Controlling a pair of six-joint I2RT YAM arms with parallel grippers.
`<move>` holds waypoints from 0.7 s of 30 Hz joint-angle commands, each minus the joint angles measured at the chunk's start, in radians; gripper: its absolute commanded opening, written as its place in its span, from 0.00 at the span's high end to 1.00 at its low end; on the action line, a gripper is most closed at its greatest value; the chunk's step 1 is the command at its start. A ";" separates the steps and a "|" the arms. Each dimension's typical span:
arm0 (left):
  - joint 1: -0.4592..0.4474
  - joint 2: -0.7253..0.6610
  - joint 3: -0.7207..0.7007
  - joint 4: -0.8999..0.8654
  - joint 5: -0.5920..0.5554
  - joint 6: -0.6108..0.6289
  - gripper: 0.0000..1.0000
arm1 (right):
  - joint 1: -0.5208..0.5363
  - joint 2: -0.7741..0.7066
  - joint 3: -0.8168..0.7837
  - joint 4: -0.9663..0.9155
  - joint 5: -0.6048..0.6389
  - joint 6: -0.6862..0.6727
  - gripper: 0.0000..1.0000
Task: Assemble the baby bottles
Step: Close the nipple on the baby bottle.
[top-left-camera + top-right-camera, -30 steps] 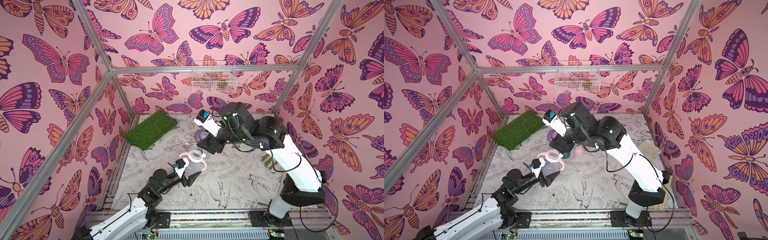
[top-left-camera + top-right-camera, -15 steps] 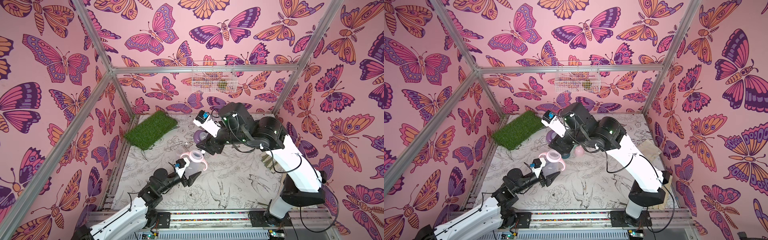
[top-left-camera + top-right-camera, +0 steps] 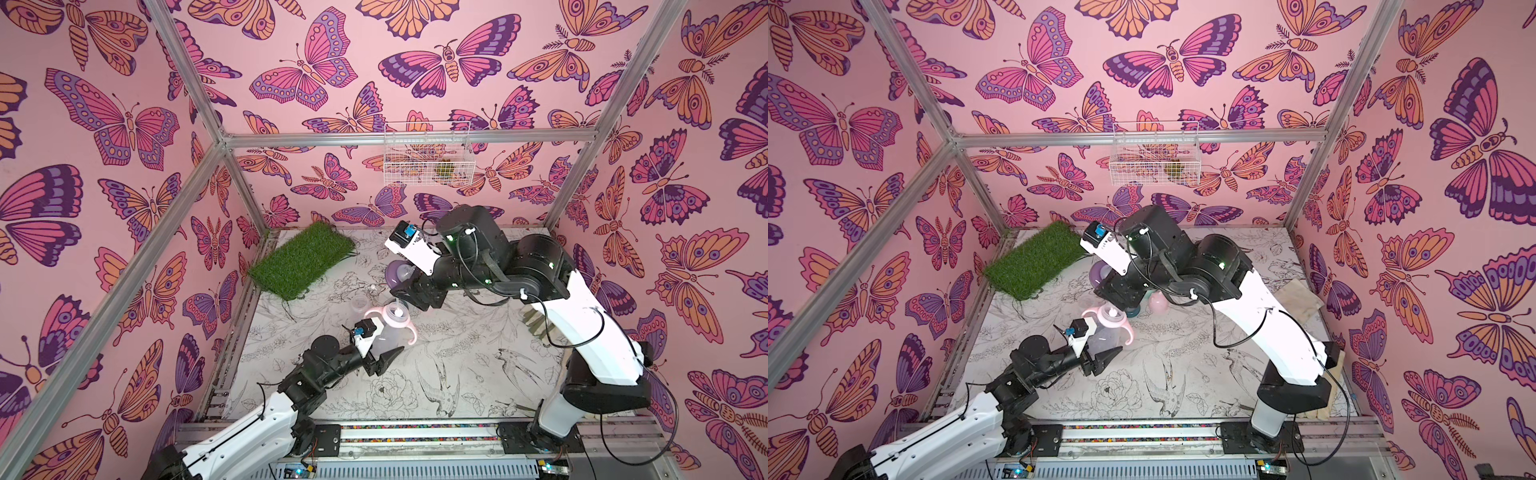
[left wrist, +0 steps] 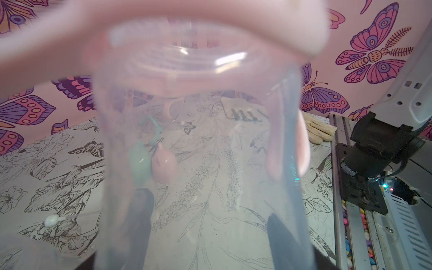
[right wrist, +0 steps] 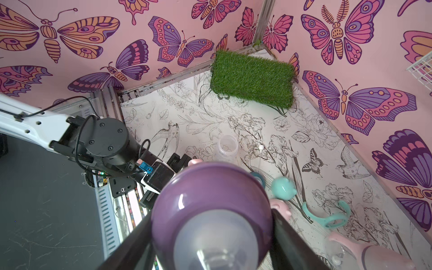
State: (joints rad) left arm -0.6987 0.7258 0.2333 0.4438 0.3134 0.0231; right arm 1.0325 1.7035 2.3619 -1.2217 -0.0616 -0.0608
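My left end effector (image 3: pixel 384 353) is clamped around the body of a clear baby bottle (image 3: pixel 390 330), holding it tilted, with a pink two-handled ring (image 3: pixel 409 332) on its neck. My right end effector (image 5: pixel 210 240) grasps a purple nipple collar (image 5: pixel 210 187) near the bottle's mouth, apart from it. A teal cap (image 5: pixel 284 188) and a teal ring (image 5: pixel 327 215) lie on the surface (image 3: pixel 457 374) beneath my right arm
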 commanded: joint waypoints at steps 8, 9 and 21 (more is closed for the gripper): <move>-0.004 -0.051 0.051 0.019 -0.016 0.044 1.00 | 0.011 -0.012 -0.073 -0.001 -0.131 -0.035 0.73; -0.004 -0.051 0.055 0.019 -0.016 0.049 1.00 | 0.011 -0.010 -0.076 -0.010 -0.149 -0.041 0.73; -0.011 -0.050 0.081 0.008 0.018 0.095 1.00 | -0.085 -0.055 -0.168 -0.136 -0.330 -0.115 0.73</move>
State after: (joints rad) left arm -0.7021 0.6846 0.2813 0.4393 0.3012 0.0959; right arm 0.9718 1.6775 2.2166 -1.3136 -0.3386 -0.1463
